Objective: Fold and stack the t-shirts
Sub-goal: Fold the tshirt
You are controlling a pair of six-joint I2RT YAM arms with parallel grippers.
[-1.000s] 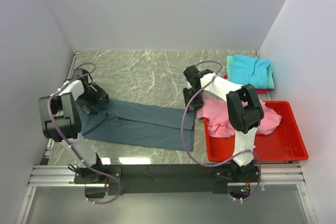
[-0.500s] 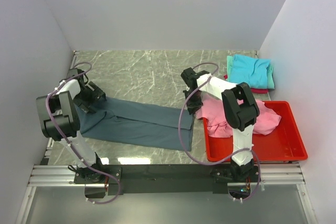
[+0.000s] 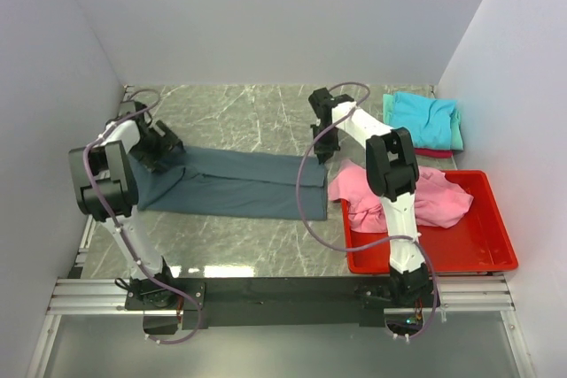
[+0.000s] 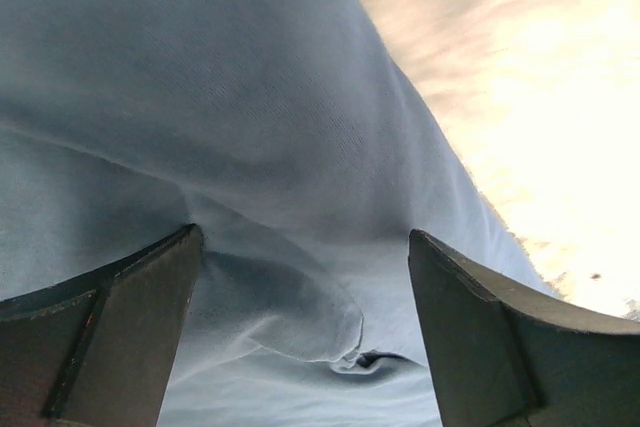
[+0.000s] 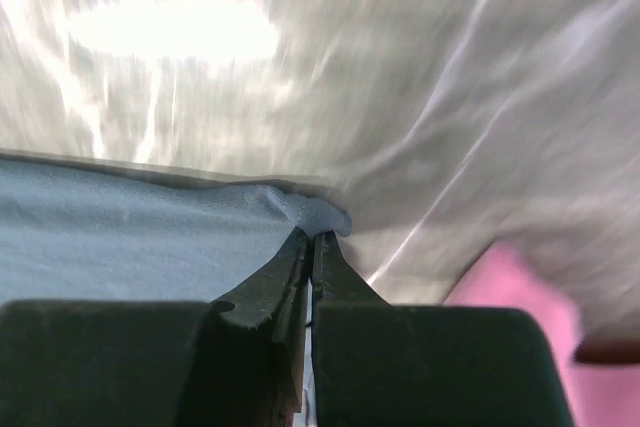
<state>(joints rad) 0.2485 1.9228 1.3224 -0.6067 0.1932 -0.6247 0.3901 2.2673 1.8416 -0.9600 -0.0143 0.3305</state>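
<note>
The dark slate t-shirt lies stretched across the middle of the table. My left gripper hangs open just over its left end; in the left wrist view a small fold of the slate cloth sits between the spread fingers of the left gripper. My right gripper is at the shirt's far right corner. In the right wrist view the right gripper is shut on that corner of the cloth. A pink t-shirt lies crumpled in the bin. Folded turquoise, mint and red t-shirts are stacked at the far right.
A red plastic bin stands at the near right, with the pink cloth spilling over its left rim. White walls close in on the left, the back and the right. Marble tabletop shows behind the slate shirt.
My right gripper has shut on the slate shirt's right corner and moved toward the far side, drawing that end back. The left gripper also shifted slightly farther back and stayed open.
</note>
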